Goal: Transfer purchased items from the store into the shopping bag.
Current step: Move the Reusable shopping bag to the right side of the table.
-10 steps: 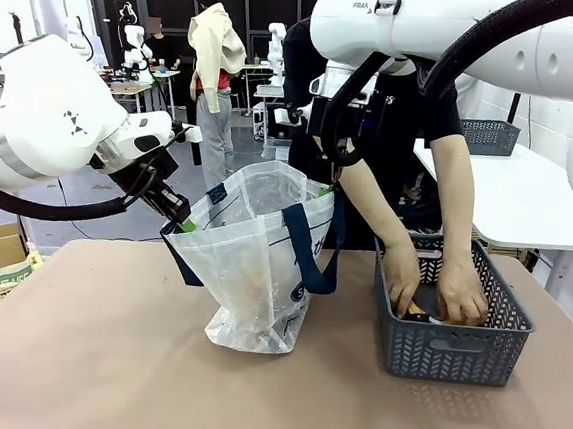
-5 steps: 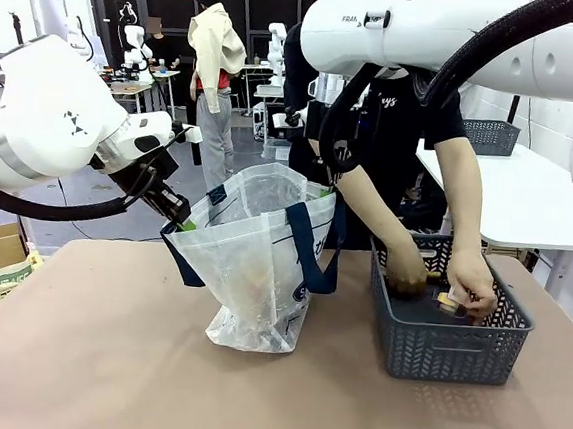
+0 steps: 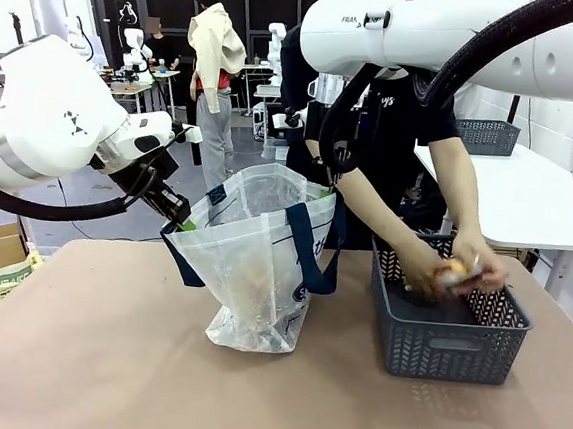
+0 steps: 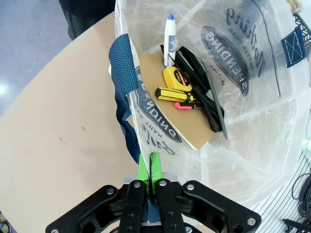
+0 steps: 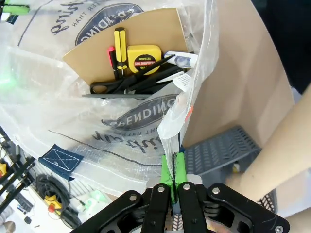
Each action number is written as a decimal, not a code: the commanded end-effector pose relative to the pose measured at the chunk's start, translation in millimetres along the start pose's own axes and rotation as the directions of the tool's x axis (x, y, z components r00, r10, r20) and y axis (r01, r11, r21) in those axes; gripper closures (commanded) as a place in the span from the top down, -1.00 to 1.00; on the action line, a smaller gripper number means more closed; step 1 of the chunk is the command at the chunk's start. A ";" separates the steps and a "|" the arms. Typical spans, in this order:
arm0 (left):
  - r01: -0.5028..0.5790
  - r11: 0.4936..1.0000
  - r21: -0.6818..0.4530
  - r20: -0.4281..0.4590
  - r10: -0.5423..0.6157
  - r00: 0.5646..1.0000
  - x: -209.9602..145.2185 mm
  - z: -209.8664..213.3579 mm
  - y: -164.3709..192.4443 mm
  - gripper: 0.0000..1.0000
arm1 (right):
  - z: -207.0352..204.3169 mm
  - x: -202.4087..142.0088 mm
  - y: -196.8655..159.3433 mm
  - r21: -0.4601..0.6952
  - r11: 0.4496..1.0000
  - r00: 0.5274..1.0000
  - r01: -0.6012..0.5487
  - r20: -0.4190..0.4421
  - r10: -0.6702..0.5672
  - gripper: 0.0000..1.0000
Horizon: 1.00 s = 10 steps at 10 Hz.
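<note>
Mid-transfer: we hold the shopping bag open at desk centre, left jaws pinched shut on its rim at 9 o'clock, right jaws shut on the rim at 2. The person's hands lift an orange item from the basket at 3 o'clock. Next, as we judge it: hold position, mouth wide for the drop.

Shopping bag left of basket

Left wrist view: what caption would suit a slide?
Left gripper shut on the shopping bag rim; tape measure, screwdriver and scissors inside.
</note>
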<state>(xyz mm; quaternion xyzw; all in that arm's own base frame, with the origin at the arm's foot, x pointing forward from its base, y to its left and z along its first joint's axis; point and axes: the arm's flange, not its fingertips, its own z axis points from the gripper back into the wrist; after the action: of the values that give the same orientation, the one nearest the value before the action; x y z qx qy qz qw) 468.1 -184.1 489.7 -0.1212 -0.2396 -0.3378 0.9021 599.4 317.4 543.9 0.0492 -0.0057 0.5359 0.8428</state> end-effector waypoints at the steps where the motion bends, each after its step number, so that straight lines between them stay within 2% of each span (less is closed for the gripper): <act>1: -0.009 1.000 0.004 0.006 0.009 1.000 0.4 1.1 0.3 -1.00 | -0.4 -0.1 -0.8 0.001 1.000 1.000 0.001 -0.001 -0.001 -1.00; 10: -0.009 1.000 0.004 0.006 0.009 1.000 0.4 1.1 0.3 -1.00 | -0.4 -0.1 -0.8 0.001 1.000 1.000 0.001 -0.001 -0.001 -1.00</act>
<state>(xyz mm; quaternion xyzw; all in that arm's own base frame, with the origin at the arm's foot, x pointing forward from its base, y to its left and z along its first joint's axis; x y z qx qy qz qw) 468.1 -184.0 489.7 -0.1212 -0.2396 -0.3378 0.9021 599.4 317.4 543.9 0.0492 -0.0057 0.5359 0.8428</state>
